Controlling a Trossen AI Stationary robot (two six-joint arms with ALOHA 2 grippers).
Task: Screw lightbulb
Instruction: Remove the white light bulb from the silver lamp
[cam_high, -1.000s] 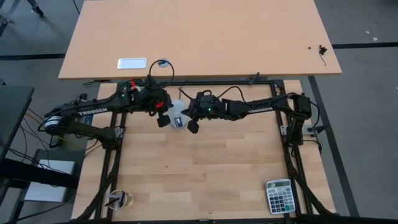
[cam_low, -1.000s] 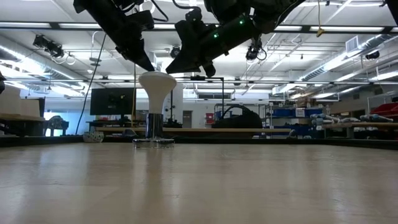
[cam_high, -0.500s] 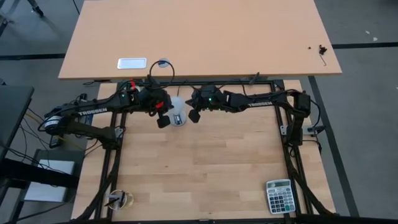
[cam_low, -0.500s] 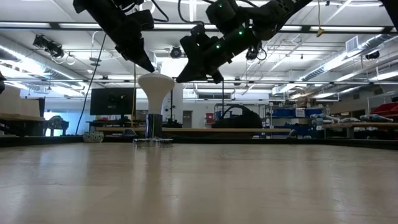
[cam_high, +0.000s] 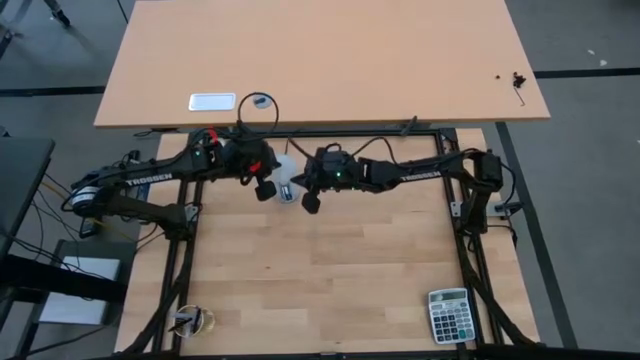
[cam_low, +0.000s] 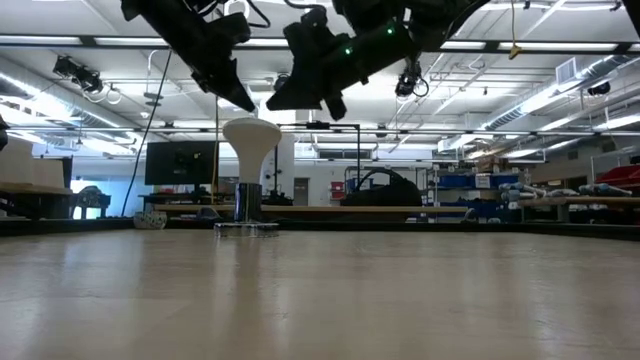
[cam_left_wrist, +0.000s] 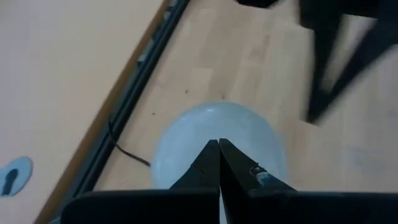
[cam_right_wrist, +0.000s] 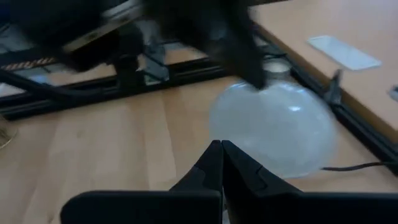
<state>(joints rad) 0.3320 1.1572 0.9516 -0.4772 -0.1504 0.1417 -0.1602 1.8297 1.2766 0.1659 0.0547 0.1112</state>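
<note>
The white lightbulb stands upright near the table's far edge. Its wide round face is up and its narrow base sits in a dark socket on a flat disc. From above the lightbulb shows between the two arms. My left gripper is shut and hangs just above the bulb's face. My right gripper is also shut and stands a little above the face on its right side. In the low view a small gap shows between each tip and the bulb.
A calculator lies at the table's near right corner and a small object at the near left. Black frame rails run along the far edge. Beyond them a second table carries a flat white plate and a small grey disc.
My right gripper swung toward the far edge and down beside the bulb's rim, then came back up and toward the near edge, staying shut. The bulb has kept still in its socket.
</note>
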